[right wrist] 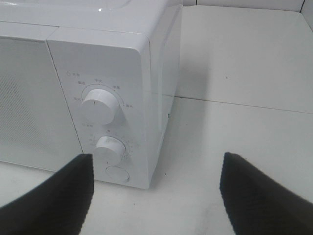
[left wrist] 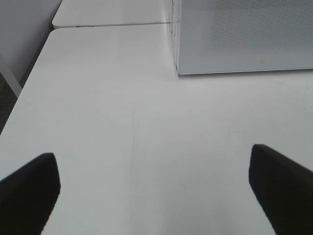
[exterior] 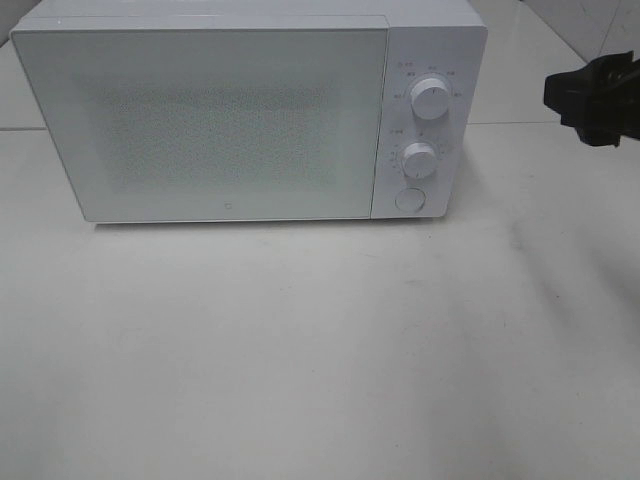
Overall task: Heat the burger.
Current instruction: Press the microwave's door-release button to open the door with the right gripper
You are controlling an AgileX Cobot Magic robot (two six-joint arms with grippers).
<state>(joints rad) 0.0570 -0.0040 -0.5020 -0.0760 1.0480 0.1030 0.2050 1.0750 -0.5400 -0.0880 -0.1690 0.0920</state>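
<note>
White microwave [exterior: 230,110] with door shut at far bench [exterior: 300,350], left end effector [left wrist: 152,164] released above near-left bench, right end effector [right wrist: 156,161] released, right of dials [right wrist: 100,105]

The left gripper [left wrist: 151,156] has two wide black fingers [left wrist: 29,191], plain and smooth. The right gripper [right wrist: 157,159] has black fingers [right wrist: 264,196] too, with a tiny woven pattern. Its body looks dark and blocky.
</note>
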